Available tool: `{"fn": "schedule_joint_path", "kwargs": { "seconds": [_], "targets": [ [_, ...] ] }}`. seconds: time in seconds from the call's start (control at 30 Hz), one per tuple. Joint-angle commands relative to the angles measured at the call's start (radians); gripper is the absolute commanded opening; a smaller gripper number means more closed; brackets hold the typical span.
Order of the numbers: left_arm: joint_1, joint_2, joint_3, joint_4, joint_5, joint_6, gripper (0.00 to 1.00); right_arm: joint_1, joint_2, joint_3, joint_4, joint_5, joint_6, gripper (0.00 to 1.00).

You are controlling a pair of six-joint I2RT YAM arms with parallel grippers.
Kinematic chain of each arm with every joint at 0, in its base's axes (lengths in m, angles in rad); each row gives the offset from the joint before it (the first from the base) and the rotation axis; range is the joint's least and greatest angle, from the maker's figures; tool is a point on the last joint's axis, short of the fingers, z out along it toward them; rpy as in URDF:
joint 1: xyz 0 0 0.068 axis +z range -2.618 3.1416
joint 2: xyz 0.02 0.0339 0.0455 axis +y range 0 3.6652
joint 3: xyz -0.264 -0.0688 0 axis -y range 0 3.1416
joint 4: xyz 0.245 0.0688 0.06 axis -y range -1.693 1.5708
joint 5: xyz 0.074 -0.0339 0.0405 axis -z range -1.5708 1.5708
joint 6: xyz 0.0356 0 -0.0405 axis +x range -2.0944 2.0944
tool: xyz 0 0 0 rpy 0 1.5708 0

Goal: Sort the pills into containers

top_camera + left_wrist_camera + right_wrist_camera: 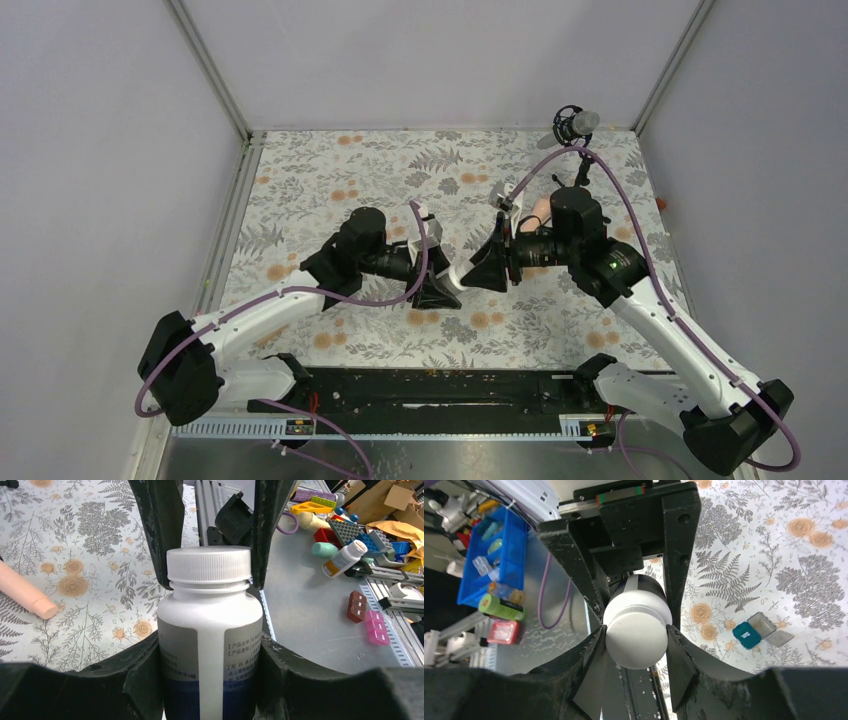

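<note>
Left hand (210,652): closed on the body of the white bottle (210,620), one finger on each side of the label. Right hand (636,632): closed on the white cap (636,637), fingers bearing on opposite sides of its ribbed rim.

Location: the bottle lies on its side between the two hands at the centre of the overhead view and appears to be held off the table (75,540). The teal box (745,634) sits on the table at the lower right of the right wrist view. Its grey lid is open beside it, well apart from both hands. No loose pills can be made out in any view.

Assessment: the step in hand is judged to be unscrewing the cap.

Recommendations:
- Keep the left hand firm and stationary, so the body does not turn with the cap.
- Turn the right wrist about the bottle's own axis. Any offset is likely to bind the thread or pull the bottle sideways.
- Hold the grip on the ribbing, not on the smooth top, where slipping is more likely.
- Before the cap comes free, raise the neck so the contents do not spill onto the table.
</note>
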Motion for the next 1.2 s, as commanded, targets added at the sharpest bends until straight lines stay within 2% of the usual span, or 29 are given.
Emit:
{"fn": "schedule_joint_path", "kwargs": {
  "seconds": [0.0, 0.1, 0.2, 0.27, 0.33, 0.37, 0.47, 0.7, 0.77, 0.97, 1.17],
  "targets": [
    [0.016, -0.006, -0.007, -0.101, 0.102, 0.054, 0.0, -0.021, -0.061, 0.046, 0.026, -0.078, -0.175, 0.28],
    [0.015, -0.005, -0.007, -0.104, 0.087, 0.057, 0.0, -0.021, -0.05, 0.057, 0.037, -0.058, -0.169, 0.28],
    [0.015, -0.007, -0.007, -0.099, 0.051, 0.052, 0.0, -0.021, -0.027, 0.063, 0.052, -0.002, -0.099, 0.37],
    [0.016, -0.007, -0.007, -0.077, 0.018, 0.039, 0.0, -0.022, -0.005, 0.057, 0.067, 0.04, -0.038, 0.49],
    [0.016, -0.005, -0.007, -0.046, -0.011, 0.021, 0.0, -0.022, 0.011, 0.032, 0.104, 0.073, 0.043, 0.78],
    [0.015, -0.003, -0.007, -0.034, -0.031, 0.013, 0.0, -0.021, 0.015, 0.019, 0.124, 0.101, 0.083, 0.86],
    [0.015, -0.002, -0.007, -0.008, -0.09, -0.005, 0.0, -0.02, 0.026, -0.018, 0.172, 0.186, 0.21, 0.95],
    [0.016, -0.002, -0.015, 0.028, -0.167, -0.028, 0.0, -0.019, 0.065, -0.017, 0.133, 0.296, 0.404, 0.96],
    [0.015, -0.003, -0.016, 0.033, -0.184, -0.033, 0.0, -0.019, 0.075, -0.016, 0.123, 0.286, 0.442, 0.94],
    [0.016, -0.013, -0.026, 0.053, -0.241, -0.047, 0.0, -0.019, 0.083, -0.012, 0.103, 0.235, 0.526, 0.78],
    [0.018, -0.021, -0.031, 0.06, -0.261, -0.054, 0.0, -0.019, 0.08, 0.007, 0.051, 0.204, 0.529, 0.59]
  ]
}}
